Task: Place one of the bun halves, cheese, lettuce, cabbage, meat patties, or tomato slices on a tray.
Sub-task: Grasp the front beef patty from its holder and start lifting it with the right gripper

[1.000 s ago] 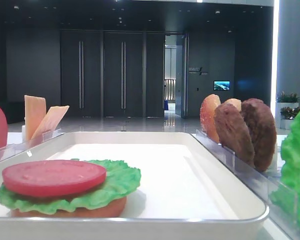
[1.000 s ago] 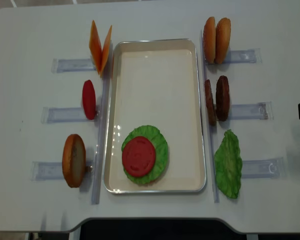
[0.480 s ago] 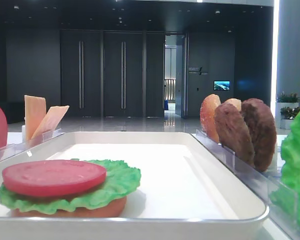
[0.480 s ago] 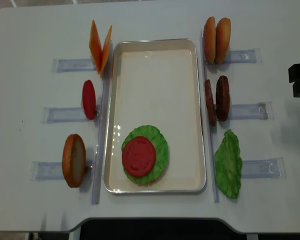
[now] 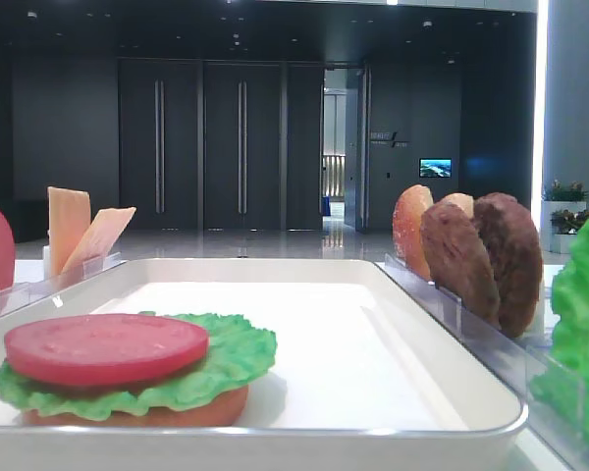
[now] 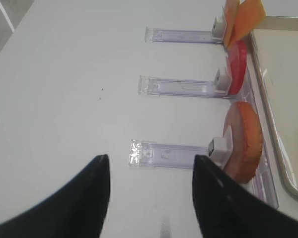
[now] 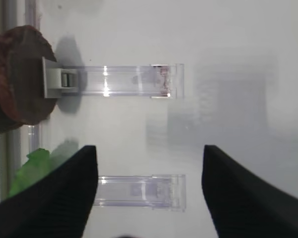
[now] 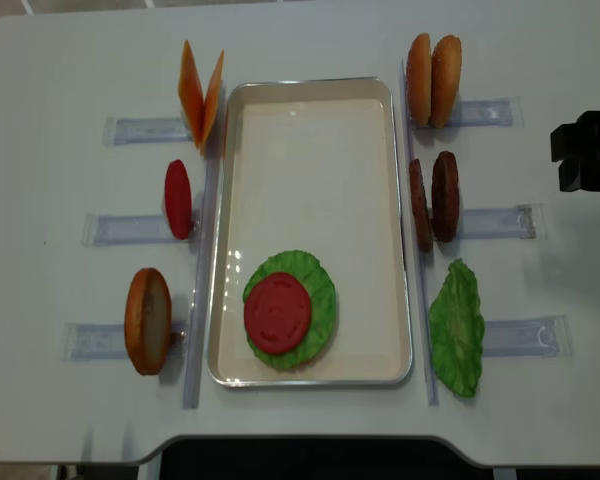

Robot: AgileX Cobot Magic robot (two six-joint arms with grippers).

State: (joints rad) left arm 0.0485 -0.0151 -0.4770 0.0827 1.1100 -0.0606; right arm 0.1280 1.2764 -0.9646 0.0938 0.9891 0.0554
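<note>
My right tool hangs above the white table at its right edge, jaws wide apart and holding nothing; in its wrist view it sits over two clear plastic slotted racks, with the two thick dark brown meat patties standing on edge at the inner end of the upper rack, just beside the tray. My left tool is likewise spread wide and empty, hovering over the table's left side near the lowest clear rack there, which carries an upright orange-tan bun half. The large shallow white rectangular tray lies in the middle of the table. At its near end sits a stack: a flat orange-brown bun base at the bottom, a bright green ruffled lettuce leaf on it, and a round red tomato slice on top. Left of the tray stand two thin pale-orange cheese slices and a second red tomato slice. Right of it stand two more orange-tan bun halves and a second green lettuce leaf.
</note>
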